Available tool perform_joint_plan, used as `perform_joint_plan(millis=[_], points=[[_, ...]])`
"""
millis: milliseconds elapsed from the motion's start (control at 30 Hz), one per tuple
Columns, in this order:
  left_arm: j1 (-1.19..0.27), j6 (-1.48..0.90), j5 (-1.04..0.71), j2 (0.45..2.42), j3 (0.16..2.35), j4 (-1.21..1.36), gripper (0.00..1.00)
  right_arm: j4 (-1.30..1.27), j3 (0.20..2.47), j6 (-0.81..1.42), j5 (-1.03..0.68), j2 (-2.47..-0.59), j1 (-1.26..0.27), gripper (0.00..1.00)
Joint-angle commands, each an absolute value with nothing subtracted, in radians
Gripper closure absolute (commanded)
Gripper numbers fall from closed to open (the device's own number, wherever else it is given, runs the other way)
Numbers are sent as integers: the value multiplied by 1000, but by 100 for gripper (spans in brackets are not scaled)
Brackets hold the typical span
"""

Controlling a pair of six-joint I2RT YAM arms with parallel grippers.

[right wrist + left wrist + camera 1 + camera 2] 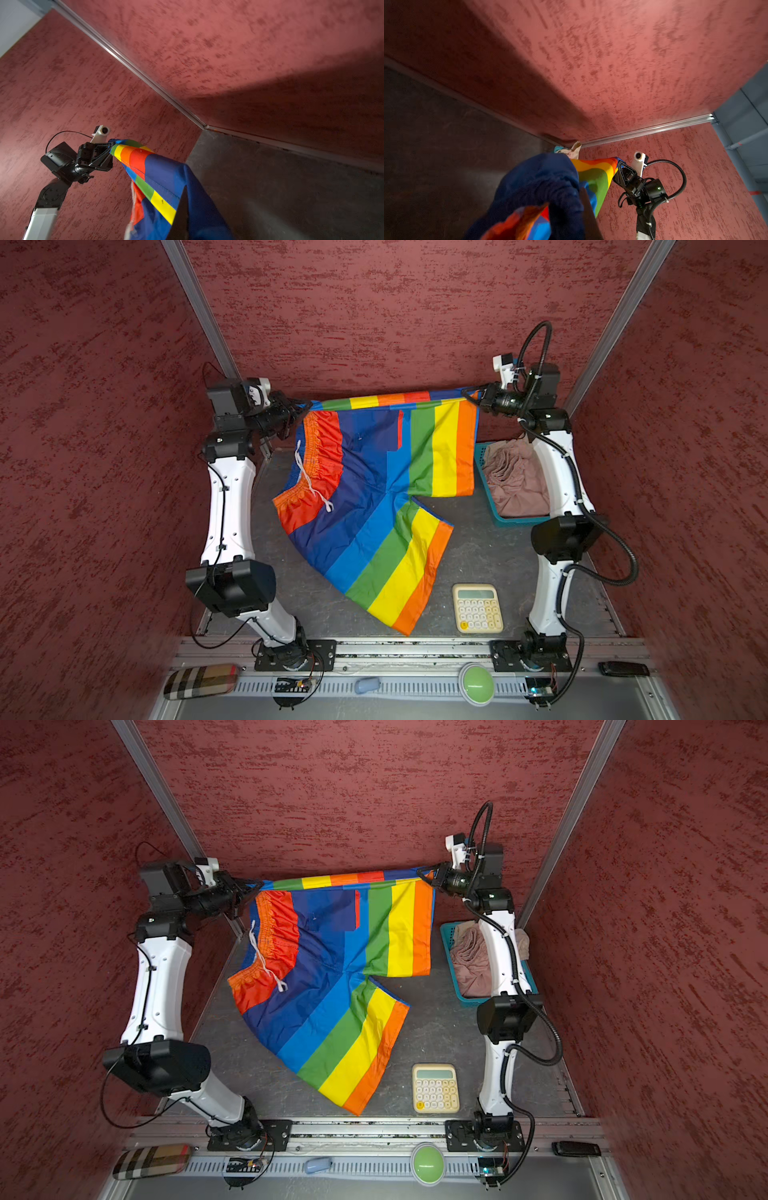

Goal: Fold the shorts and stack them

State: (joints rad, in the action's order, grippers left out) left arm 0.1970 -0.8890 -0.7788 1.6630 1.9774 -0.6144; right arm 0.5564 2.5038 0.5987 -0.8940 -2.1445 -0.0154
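Rainbow shorts [374, 497] hung over the table's middle, one edge stretched between the left gripper [304, 407] and right gripper [472, 395], both clamped on fabric. The near leg probably touched the table. Judged step: spreading. Next, lower it flat under tension, clear of the right-hand teal basket [519, 521].

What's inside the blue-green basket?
The teal basket holds crumpled dusty pink shorts. A bit of beige cloth peeks out beside the right arm, which covers part. Anything underneath is hidden.
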Motion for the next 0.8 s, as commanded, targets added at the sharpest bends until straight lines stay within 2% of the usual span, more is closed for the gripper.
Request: perform_joint_plan(millis=[0, 233, 500, 633, 767], points=[[268, -851, -563, 1569, 2050, -578, 100, 533, 2559, 583, -619, -2032, 115, 100], [244, -843, -549, 1479, 2107, -587, 100, 511, 2547, 566, -621, -1858, 114, 100], [257, -887, -551, 1279, 2089, -564, 100, 370, 2404, 582, -637, -1620, 133, 100], [258, -904, -540, 1258, 2169, -584, 100, 358, 2489, 631, -650, -1660, 179, 100], [264, -957, -587, 1334, 2176, -552, 100, 386, 2633, 689, -665, -1826, 207, 100]])
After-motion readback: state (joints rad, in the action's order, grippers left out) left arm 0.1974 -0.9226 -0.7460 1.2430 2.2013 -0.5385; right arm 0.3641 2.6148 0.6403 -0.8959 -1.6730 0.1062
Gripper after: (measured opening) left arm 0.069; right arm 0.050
